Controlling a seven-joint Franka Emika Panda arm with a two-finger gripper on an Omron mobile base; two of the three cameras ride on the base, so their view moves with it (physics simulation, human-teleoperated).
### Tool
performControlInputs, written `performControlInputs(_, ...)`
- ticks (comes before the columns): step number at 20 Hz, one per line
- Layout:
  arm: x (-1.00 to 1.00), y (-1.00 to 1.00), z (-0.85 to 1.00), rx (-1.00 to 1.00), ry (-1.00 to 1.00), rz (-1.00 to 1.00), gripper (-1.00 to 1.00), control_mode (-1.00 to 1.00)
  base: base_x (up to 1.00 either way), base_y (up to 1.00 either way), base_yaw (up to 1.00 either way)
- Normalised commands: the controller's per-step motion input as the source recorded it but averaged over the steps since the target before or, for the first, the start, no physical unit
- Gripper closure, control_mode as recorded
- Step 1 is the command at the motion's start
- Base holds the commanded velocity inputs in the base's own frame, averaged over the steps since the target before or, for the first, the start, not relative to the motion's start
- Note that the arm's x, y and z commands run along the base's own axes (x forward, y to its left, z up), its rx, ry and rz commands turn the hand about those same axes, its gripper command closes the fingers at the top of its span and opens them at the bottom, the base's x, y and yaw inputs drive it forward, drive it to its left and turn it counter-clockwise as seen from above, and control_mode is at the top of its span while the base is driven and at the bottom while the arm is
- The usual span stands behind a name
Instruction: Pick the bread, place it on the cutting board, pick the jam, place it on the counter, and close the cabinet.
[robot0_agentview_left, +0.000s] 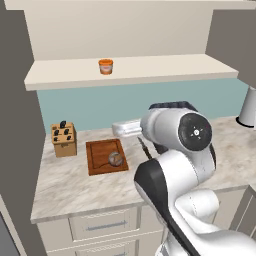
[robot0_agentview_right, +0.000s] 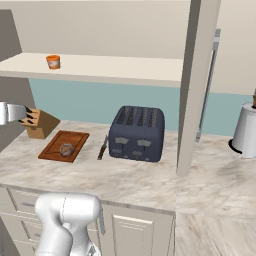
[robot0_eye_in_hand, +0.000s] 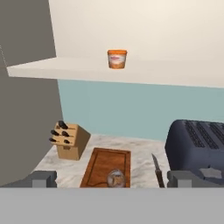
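Counter (robot0_agentview_left: 70, 185): beige marbled stone, lower half of the left base frame.
Gripper (robot0_eye_in_hand: 113, 179): fingers spread wide, holding nothing.
Cutting board (robot0_eye_in_hand: 106, 167): frame centre-bottom, with the bread (robot0_eye_in_hand: 116, 178) on its near end.
Cabinet (robot0_eye_in_hand: 78, 70): open shelf, upper frame; the jam (robot0_eye_in_hand: 117, 58) stands upright on it.

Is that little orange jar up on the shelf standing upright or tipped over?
Upright. The jam stands on its flat base on the cabinet shelf, its paler band level near the top.

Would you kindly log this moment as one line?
bread: on cutting board | jam: on cabinet shelf | end effector: open, empty | cabinet: open
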Motion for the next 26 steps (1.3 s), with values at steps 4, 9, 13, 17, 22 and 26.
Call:
performControlInputs(4, -0.29, 0.0, 0.32, 0.0, 0.0, 0.0, -1.0, -1.0, 0.0, 0.0, 0.0)
performControlInputs(9, -0.17, 0.0, 0.31, 0.0, 0.01, -0.01, -1.0, -1.0, 0.0, 0.0, 0.0)
performControlInputs(13, -0.09, 0.0, 0.28, 0.0, 0.03, -0.02, -1.0, -1.0, 0.0, 0.0, 0.0)
performControlInputs(17, -0.03, 0.0, 0.23, 0.0, 0.02, -0.02, -1.0, -1.0, 0.0, 0.0, 0.0)
performControlInputs(22, 0.0, 0.0, 0.17, 0.0, 0.0, 0.0, -1.0, -1.0, 0.0, 0.0, 0.0)
performControlInputs(26, 0.0, 0.0, 0.09, 0.0, 0.0, 0.0, -1.0, -1.0, 0.0, 0.0, 0.0)
